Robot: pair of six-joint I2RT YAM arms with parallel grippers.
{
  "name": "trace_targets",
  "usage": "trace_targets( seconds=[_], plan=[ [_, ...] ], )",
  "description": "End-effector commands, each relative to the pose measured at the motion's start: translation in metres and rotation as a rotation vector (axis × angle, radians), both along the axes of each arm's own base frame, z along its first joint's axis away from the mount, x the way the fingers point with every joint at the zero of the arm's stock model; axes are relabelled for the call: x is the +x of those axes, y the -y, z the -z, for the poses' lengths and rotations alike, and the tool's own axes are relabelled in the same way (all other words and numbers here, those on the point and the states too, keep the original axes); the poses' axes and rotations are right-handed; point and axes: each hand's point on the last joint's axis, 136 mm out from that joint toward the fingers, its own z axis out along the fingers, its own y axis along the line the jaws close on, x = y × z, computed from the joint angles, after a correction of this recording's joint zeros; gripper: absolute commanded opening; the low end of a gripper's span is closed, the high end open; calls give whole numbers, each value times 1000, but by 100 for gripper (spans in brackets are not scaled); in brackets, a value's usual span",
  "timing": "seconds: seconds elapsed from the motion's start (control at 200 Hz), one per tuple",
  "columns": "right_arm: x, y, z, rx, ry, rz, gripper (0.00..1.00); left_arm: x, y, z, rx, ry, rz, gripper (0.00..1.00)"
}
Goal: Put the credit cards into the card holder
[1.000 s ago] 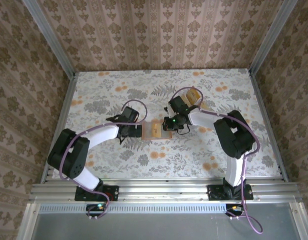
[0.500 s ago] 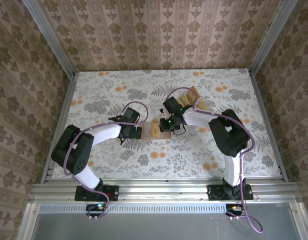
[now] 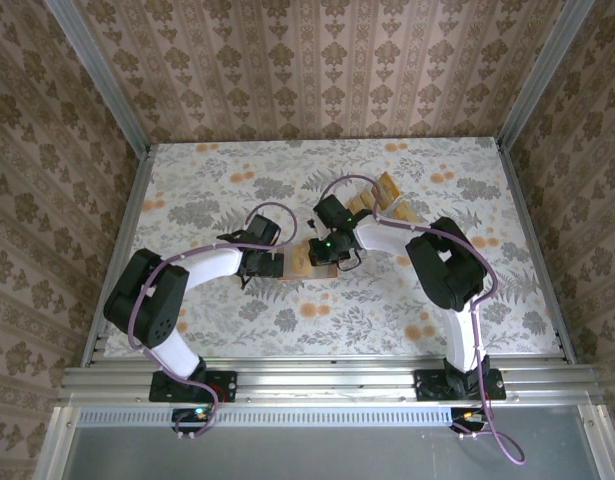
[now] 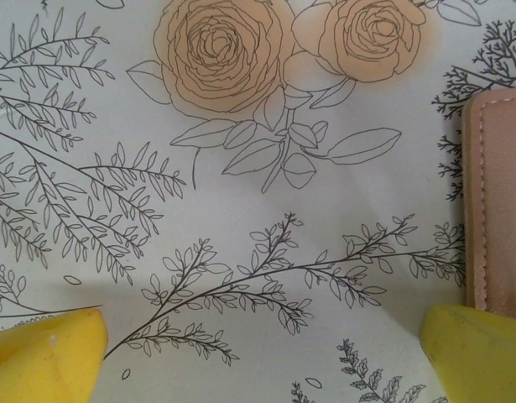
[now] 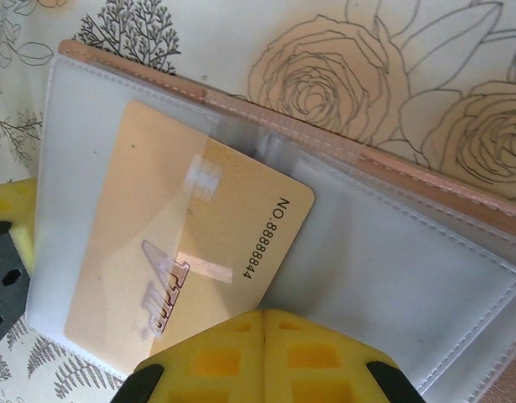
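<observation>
Pressing against the near edge of a tan card (image 5: 182,252), the right gripper (image 5: 264,323) has its fingers squeezed together. The card sits partly inside a clear pocket of the open card holder (image 5: 425,277), which lies flat in the middle of the table (image 3: 217,190). The left gripper (image 4: 262,353) stands spread wide, one finger just beside the holder's pink edge. Spare cards (image 3: 387,188) rest farther back.

Walls (image 3: 317,70) with brown damask wallpaper are standing around three sides. A pale cloth (image 3: 207,180) with orange roses and grey leaves is covering the table (image 3: 540,270). Metal posts (image 3: 99,75) are framing the corners.
</observation>
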Motion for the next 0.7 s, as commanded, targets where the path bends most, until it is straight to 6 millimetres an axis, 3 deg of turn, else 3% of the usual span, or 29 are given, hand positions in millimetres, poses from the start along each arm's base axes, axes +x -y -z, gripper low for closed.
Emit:
trace_targets(
  seconds=[0.0,0.445,0.695],
  plan=[
    [-2,-6,4,-16,-18,-4,6,-4,11,19,-17,-30,32,99],
    [5,-18,-2,21,-18,2,7,-6,8,12,-14,-15,29,99],
    [9,-7,-21,32,22,30,7,-4,-19,3,11,-9,-34,99]
  ],
)
